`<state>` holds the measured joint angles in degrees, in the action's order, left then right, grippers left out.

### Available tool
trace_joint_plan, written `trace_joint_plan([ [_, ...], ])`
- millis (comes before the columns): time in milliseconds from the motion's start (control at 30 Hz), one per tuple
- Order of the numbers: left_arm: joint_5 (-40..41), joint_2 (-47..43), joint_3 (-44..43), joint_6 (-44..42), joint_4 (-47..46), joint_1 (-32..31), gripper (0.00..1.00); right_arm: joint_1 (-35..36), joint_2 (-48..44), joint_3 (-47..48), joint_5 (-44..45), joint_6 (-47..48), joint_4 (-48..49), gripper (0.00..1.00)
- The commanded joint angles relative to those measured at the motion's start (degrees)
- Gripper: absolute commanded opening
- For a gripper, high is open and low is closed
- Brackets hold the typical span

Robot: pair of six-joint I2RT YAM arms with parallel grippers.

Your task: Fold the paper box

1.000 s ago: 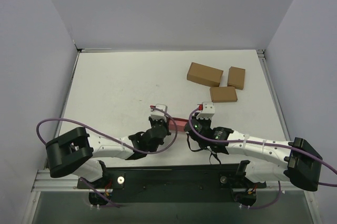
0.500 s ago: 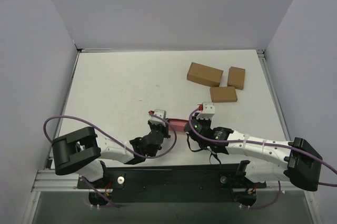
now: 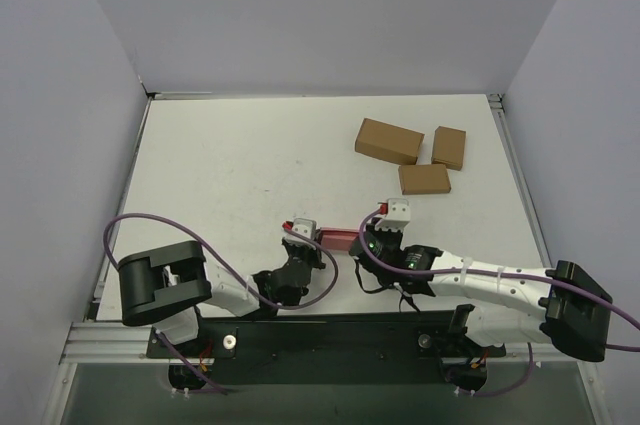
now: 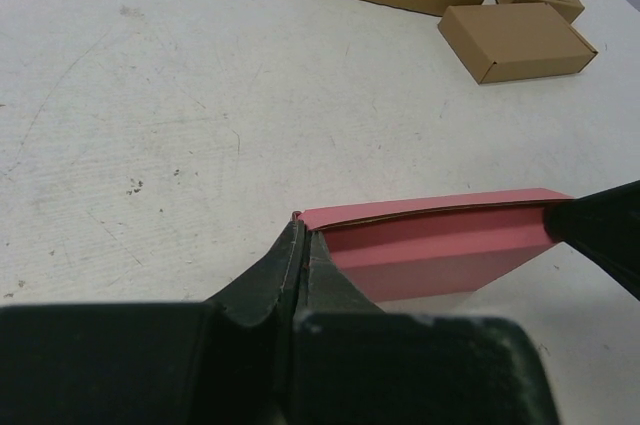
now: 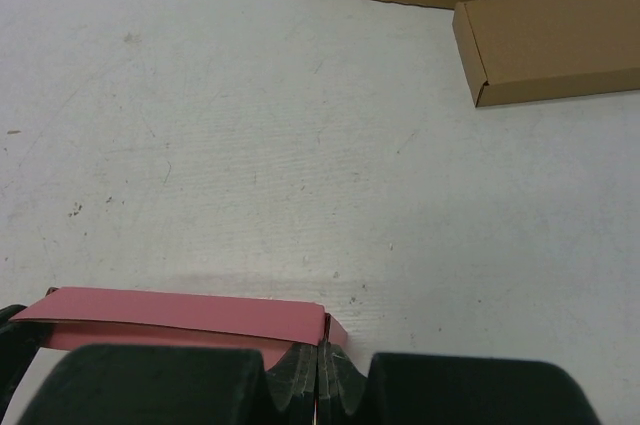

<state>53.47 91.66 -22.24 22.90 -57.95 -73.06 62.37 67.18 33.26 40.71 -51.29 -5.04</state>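
Two end effectors have the paper box (image 4: pixel 440 245) pinched between them, one at each short end. Your left end effector (image 4: pixel 303 230) is clamped shut on the box's left corner, the fingers squeezed together on the thin edge of card. Your right end effector (image 5: pixel 322 345) is likewise closed tight on the box's right corner, its fingers meeting on the card.

The box itself spans the gap between the two, long side facing away from the arms. From the soft shadow under and beyond it, it looks to be held just off the counter (image 3: pixel 220 165), though you cannot be sure of that from these views. It already reads as a shallow rectangular box, not a flat sheet. Its top panel (image 4: pixel 430 207) lies over the body with a thin dark seam showing along the near edge, bowed a little in the middle.

Well beyond the box, to its far right, sit three brown boxes (image 3: pixel 424 179), apart from it and untouched.

By my reading you are at the closing step: the body is formed and the top panel is not yet seated flat. The next move calls for keeping one end pinned while the other lets go and presses or tucks that bowed edge down. Go gently, since thin card creases easily, and avoid pulling the ends apart.
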Motion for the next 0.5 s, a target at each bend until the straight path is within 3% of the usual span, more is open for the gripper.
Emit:
trace_joint_plan([
  [0,-5.2,3.7,3.5,-0.8,10.1,-2.2,0.00,0.5,0.3,-2.2,-2.2,-1.7,-8.3,0.00],
  [67,-5.2,3.5,3.6,-1.4,10.3,-2.2,0.00,0.6,-0.9,-1.1,-2.0,-1.7,-10.4,0.00],
  [267,-5.0,3.4,1.9,-4.5,12.8,-2.2,0.00,-0.5,-6.2,2.8,-4.3,-1.2,-16.4,0.23],
  [467,-5.2,3.6,0.8,-6.9,14.0,-2.3,0.00,-7.9,-11.4,4.1,-15.2,0.1,-17.0,0.34],
])
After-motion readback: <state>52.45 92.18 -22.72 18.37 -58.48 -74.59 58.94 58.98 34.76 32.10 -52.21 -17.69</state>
